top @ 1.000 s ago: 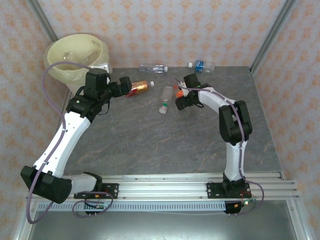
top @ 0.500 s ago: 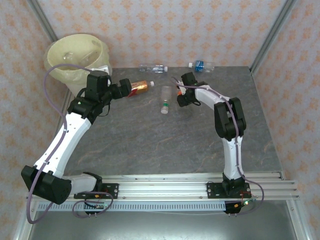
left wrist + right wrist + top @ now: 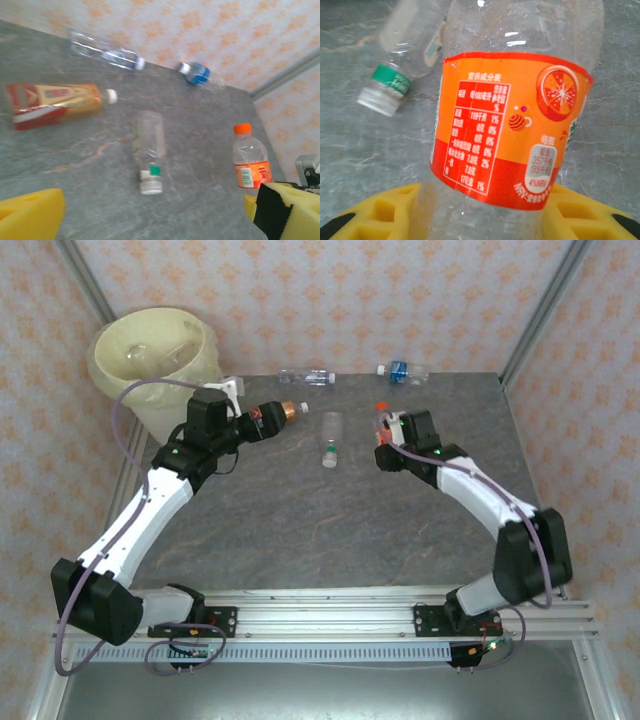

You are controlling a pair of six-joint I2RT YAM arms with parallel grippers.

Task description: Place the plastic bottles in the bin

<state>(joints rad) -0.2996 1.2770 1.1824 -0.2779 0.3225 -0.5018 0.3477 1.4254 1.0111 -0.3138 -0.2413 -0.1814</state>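
Note:
My right gripper point(image 3: 386, 447) point(image 3: 485, 212) is shut on an upright clear bottle with an orange label point(image 3: 510, 125) and an orange cap point(image 3: 381, 410) point(image 3: 250, 160), held right of table centre. My left gripper point(image 3: 267, 421) point(image 3: 155, 207) hangs open over the table, with nothing between its yellow fingers point(image 3: 30, 215). Just ahead of it a red-and-gold bottle point(image 3: 287, 411) point(image 3: 55, 102) lies on its side. A clear bottle with a green band and a white cap point(image 3: 329, 440) point(image 3: 150, 150) point(image 3: 405, 65) lies between the two grippers. The cream bin point(image 3: 155, 355) stands at the far left corner.
Along the back edge lie a clear bottle point(image 3: 305, 377) point(image 3: 105, 50) and a blue-labelled bottle point(image 3: 400, 370) point(image 3: 195, 72). Inside the bin's pale yellow bag a clear bottle point(image 3: 150, 352) shows. Metal frame posts point(image 3: 545, 305) rise at the back corners.
The right gripper has drawn back to the right and toward the near side, now holding the orange-label bottle upright. The left gripper has shifted right, over the near end of the red-and-gold bottle.

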